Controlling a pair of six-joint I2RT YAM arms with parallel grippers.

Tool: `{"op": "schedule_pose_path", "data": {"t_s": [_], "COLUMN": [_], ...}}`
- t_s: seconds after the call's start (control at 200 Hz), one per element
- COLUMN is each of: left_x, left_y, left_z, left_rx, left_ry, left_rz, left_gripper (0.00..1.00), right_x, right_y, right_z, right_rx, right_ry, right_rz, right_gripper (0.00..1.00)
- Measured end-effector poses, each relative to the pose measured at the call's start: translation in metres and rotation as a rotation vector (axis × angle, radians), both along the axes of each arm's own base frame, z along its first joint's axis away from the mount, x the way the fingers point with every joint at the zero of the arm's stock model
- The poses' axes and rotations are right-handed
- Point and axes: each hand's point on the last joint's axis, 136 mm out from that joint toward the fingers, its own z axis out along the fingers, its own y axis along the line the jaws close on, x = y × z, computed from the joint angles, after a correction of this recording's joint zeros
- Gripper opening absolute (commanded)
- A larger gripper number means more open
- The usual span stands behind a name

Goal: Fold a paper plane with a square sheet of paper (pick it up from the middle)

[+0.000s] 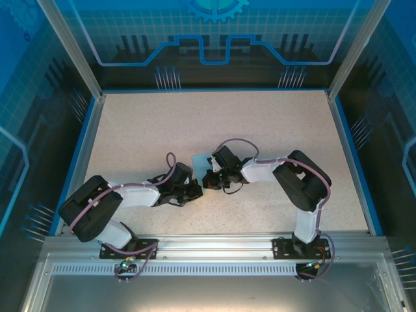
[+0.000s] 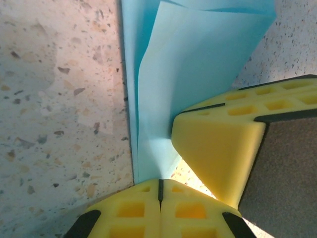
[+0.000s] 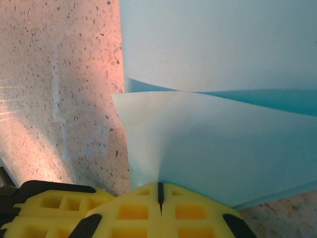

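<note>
Blue paper (image 2: 198,74), folded, at worktop (image 1: 195,117) centre; pinched by left jaws and right jaws, both closed on it.

The sheet of paper (image 3: 223,59) is plain light blue with no print. It is pale, almost whitish, on the flap directly ahead of the right gripper (image 3: 159,191) and deeper cyan in the shadowed band beyond that flap. The right gripper and the left gripper (image 2: 159,188) both have bright yellow fingers patterned with square recesses and trimmed in black. The table (image 2: 59,124) to the left of each gripper is cream with fine dark speckles, tinted pinkish beside the right gripper.
</note>
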Motion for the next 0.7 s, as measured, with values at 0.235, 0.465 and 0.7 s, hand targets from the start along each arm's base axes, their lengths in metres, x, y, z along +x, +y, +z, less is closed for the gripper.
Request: {"op": "schedule_pose_path", "data": {"t_s": [0.235, 0.465, 0.7], "left_x": [0.000, 0.000, 0.000], "left_y": [0.000, 0.000, 0.000], "left_z": [-0.001, -0.001, -0.001], "left_rx": [-0.001, -0.004, -0.001], "left_ry": [-0.004, -0.007, -0.013], "left_rz": [-0.006, -0.007, -0.016], "left_gripper": [0.00, 0.00, 0.00], "right_x": [0.010, 0.048, 0.082], "right_y": [-0.009, -0.041, -0.070], "right_z": [0.000, 0.001, 0.003], "right_rx": [0.046, 0.037, -0.018], "right_ry": [0.021, 0.000, -0.042], "right_rz": [0.015, -0.072, -0.164], "right_gripper": [0.03, 0.03, 0.03]}}
